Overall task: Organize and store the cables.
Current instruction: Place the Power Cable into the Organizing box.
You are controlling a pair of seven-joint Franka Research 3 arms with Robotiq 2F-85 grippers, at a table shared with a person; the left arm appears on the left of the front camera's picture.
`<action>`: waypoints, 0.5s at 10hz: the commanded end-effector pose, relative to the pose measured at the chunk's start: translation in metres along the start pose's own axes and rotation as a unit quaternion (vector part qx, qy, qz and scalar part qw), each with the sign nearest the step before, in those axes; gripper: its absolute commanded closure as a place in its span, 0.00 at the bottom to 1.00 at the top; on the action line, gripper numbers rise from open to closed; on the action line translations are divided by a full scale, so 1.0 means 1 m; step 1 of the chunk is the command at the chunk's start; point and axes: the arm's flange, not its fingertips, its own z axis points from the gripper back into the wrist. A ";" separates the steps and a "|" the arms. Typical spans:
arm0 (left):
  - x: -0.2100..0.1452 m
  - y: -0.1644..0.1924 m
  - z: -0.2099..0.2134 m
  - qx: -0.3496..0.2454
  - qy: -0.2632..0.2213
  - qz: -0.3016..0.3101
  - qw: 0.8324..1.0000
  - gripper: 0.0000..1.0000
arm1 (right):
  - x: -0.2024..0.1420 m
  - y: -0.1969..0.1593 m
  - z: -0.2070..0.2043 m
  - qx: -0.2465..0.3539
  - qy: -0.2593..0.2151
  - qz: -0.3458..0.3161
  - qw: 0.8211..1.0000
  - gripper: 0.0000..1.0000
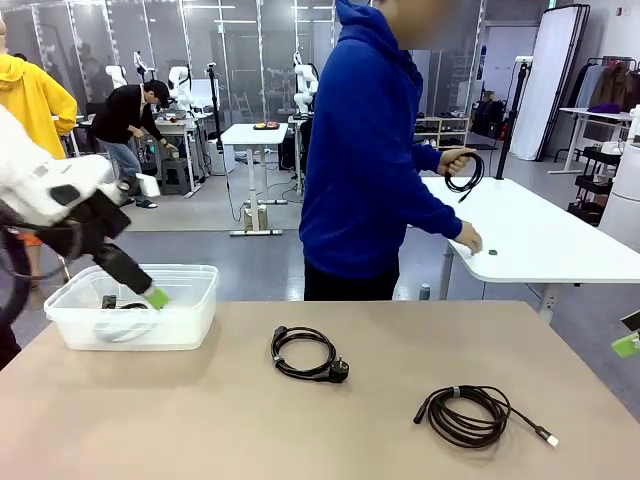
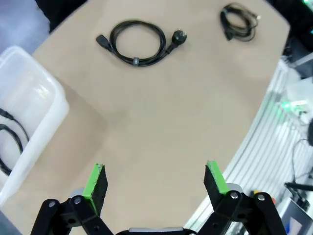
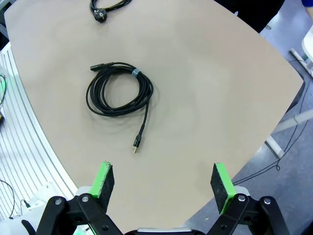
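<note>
Two coiled black cables lie on the tan table [image 1: 200,420]. One with a power plug [image 1: 305,352] [image 2: 138,41] is at the middle. One with a slim connector [image 1: 470,415] [image 3: 120,88] is at the right front. Another black cable [image 1: 122,303] [image 2: 10,134] lies inside the clear plastic bin [image 1: 190,320] [image 2: 34,93] at the left. My left gripper [image 1: 152,294] [image 2: 155,180] hangs open and empty by the bin's near rim. My right gripper [image 1: 626,344] [image 3: 163,181] is open at the table's right edge, to the right of the slim-connector coil. The person in a blue hoodie holds a further coil [image 1: 463,172].
The person stands just beyond the far edge, turned to a white table [image 1: 540,240] behind, one hand resting on it. The tan table's rounded edges show in both wrist views. Bare tabletop lies between the bin and the two coils.
</note>
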 end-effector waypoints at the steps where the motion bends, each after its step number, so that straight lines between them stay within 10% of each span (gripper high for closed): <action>1: 0.015 0.008 -0.027 0.023 0.010 0.007 1.000 0.00 | 0.000 -0.001 -0.001 0.003 -0.005 -0.002 1.000 0.00; 5: 0.011 0.005 -0.043 0.005 0.012 0.005 1.000 0.00 | 0.000 -0.001 -0.001 0.003 -0.005 -0.002 1.000 0.00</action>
